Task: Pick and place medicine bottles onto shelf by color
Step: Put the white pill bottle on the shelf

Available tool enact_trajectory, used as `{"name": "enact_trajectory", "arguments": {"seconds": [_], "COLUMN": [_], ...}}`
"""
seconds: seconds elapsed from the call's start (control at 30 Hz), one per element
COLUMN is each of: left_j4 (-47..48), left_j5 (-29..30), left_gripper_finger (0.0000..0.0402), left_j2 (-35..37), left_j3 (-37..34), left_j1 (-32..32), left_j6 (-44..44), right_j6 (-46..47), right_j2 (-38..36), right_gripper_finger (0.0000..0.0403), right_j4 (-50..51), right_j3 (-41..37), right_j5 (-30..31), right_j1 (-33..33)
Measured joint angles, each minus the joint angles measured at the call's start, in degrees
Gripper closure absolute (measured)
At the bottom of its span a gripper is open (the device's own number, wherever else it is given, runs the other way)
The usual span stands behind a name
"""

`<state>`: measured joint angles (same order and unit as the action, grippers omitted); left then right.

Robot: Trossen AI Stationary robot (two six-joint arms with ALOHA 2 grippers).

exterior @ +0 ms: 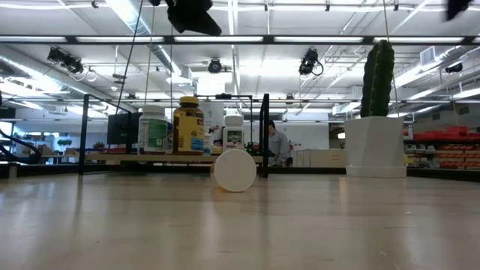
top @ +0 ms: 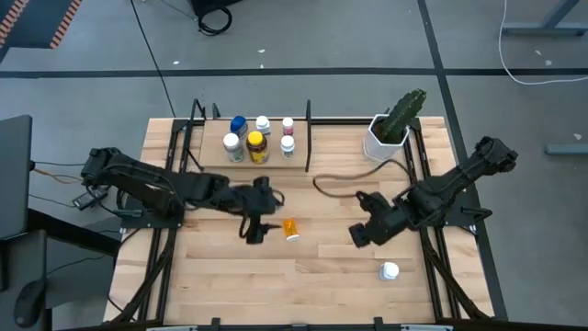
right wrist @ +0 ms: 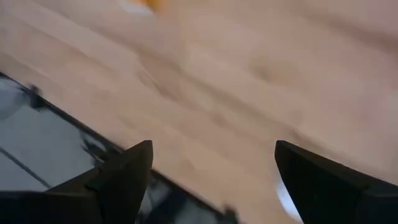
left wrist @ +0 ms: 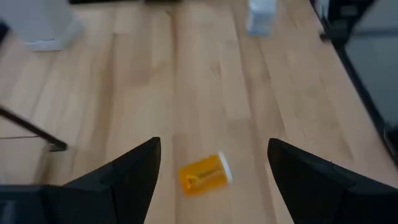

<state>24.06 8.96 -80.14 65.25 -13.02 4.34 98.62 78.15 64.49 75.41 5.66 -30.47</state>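
In the high view, the shelf (top: 211, 158) sits in the upper middle of the frame, a light-wood panel between black rods, and six medicine bottles stand on it: a blue bottle (top: 239, 125) and two small white-capped bottles (top: 263, 125) along its far edge, then a white bottle with a green label (top: 231, 146), an amber yellow-lidded bottle (top: 256, 146) and another small white one (top: 288, 145) nearer the front. Below the shelf, at the centre of the frame, a small orange bottle (top: 290, 228) lies on its side on the wooden table (top: 312, 276). The left gripper (top: 254, 230) hangs just to the left of it, apart from it; in the left wrist view its two dark fingers (left wrist: 134, 177) are spread wide and hold nothing, with the orange bottle (left wrist: 204, 173) showing between them farther off on the planks. The right gripper (top: 360, 234) sits right of centre, and the right wrist view shows its fingers (right wrist: 121, 177) parted and empty over bare wood. A white-capped bottle (top: 390, 271) stands upright in the lower right of the high view, well apart from both grippers; the low view shows a round white cap (exterior: 235, 170) at mid-frame. A white pot with a cactus (top: 392, 131) stands in the upper right.
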Motion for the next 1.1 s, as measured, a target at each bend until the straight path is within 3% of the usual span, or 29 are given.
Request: {"name": "enact_trajectory", "arguments": {"seconds": [0.17, 0.4, 0.77, 0.97, 1.1], "left_j4": [-0.3, -0.5, 1.6, 3.6, 3.8], "left_j5": [0.4, 0.7, 0.8, 0.8, 0.8], "left_gripper_finger": [0.0102, 0.0104, 0.0104, 0.0104, 0.0104], "left_j2": [-2.3, -2.3, -1.4, 0.1, 0.4], "left_j3": [0.0, 0.0, 0.1, 0.1, 0.1], "left_j1": [-1.1, -1.8, -4.3, -5.4, -5.1], "left_j6": [4.9, 8.5, 11.6, 11.8, 11.9], "right_j6": [12.1, 29.0, 29.0, 28.8, 30.6], "right_j2": [0.0, 1.8, 13.8, 15.3, 14.7], "right_gripper_finger": [0.0059, 0.0059, 0.0059, 0.0059, 0.0059], "right_j4": [5.2, 4.9, 3.4, 4.2, -0.4], "right_j3": [-0.6, -0.6, -0.6, -2.1, -6.5], "right_j5": [-10.2, -11.7, -13.3, -13.8, -15.0], "right_j1": [-5.3, -13.0, -14.0, -14.5, -15.8]}}
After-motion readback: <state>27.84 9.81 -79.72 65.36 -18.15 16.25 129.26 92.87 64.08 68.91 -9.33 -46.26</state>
